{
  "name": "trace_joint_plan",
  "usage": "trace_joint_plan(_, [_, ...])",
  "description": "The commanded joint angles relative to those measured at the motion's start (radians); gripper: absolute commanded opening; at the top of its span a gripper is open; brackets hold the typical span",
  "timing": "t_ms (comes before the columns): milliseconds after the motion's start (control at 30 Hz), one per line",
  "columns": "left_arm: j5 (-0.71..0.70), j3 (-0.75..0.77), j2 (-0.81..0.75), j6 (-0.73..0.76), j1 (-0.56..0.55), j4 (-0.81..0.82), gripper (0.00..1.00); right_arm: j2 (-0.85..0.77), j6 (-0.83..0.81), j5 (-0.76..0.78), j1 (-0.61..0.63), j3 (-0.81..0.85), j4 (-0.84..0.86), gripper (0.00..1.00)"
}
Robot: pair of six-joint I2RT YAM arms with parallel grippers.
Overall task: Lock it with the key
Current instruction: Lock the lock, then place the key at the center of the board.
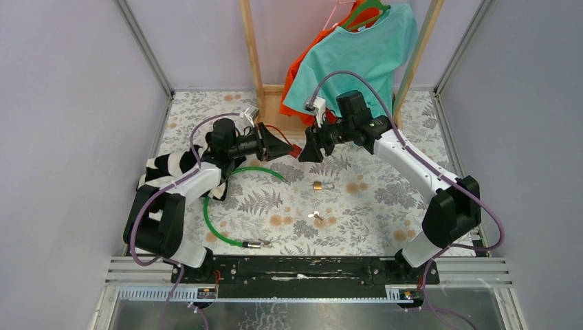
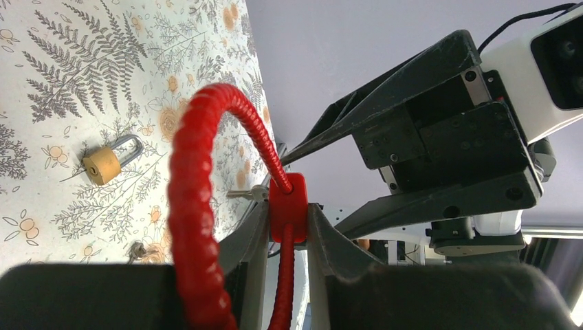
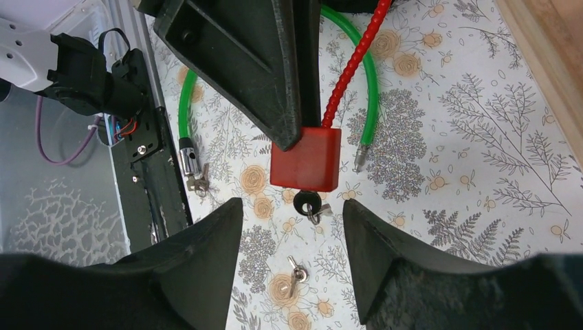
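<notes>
The key (image 3: 306,203) sits blade-deep in the red lock body (image 3: 305,159), whose cable (image 2: 194,220) runs off the view's bottom edge.

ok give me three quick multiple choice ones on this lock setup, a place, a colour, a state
1. Where is the small brass padlock? A on the floral table cover B in a box C on a shelf
2. The ribbed plastic cable lock in the left fingers is: A green B red C black
3. The right fingers are: A shut on cloth B shut on a cup C open
A, it lies on the cover; B, red body and cable; C, wide gap, black-headed key ungripped.
</notes>
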Motion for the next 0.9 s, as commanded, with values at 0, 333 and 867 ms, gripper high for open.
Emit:
trace_joint_plan(0, [0.029,0.028,-0.005,-0.019,0.004,0.062,0.00,0.018,-0.016,0.016,0.013,0.052,0.009,0.60])
trace_joint_plan(333, [0.028,0.024,-0.007,-0.029,0.001,0.073,0.00,0.024,-0.001,0.045,0.022,0.040,0.035,0.50])
trace_joint_plan(867, [0.019,0.016,-0.007,-0.044,0.003,0.078,0.00,0.014,0.019,0.049,0.027,-0.012,0.090,0.41])
